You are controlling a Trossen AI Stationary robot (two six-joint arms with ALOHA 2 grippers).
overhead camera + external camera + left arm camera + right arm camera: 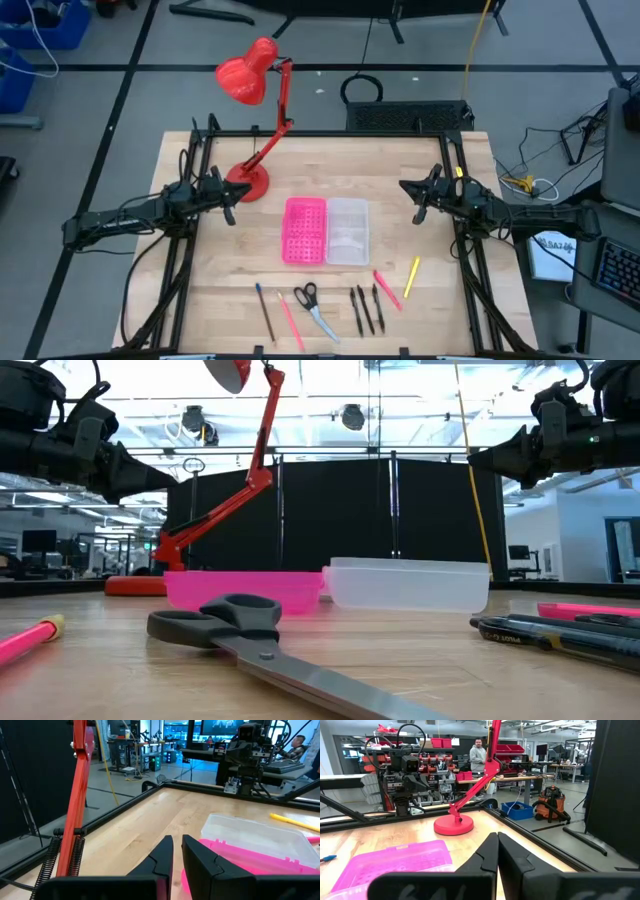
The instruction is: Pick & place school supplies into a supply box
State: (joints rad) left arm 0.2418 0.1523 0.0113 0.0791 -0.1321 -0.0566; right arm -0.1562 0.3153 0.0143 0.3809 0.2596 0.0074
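The supply box point(326, 231) lies open and flat near the middle of the wooden bench point(330, 165), a hot-pink gridded half point(304, 231) on the left joined to a translucent clear tray half point(347, 232) on the right. Both halves look empty from above.

The school supplies lie in a loose row on the bench along its near edge, all outside the box. From the left: a dark pencil with a blue tip point(264, 310), a pink pencil point(290, 320) just beside it, then small scissors point(313, 306) with black handles and silver blades. To the right of the scissors lie three black pens point(366, 309) side by side, then a pink pen point(387, 289) at a slant and a yellow pen point(411, 277) farthest right.

A red desk lamp point(257, 120) stands on its round base at the far left of the bench, its head leaning out beyond the far edge.

The left gripper point(229, 193) hangs above the bench to the left of the box, close to the lamp base; its jaws stand slightly apart with a thin gap and nothing between them. The right gripper point(416, 197) hangs to the right of the box, jaws pressed together and empty.
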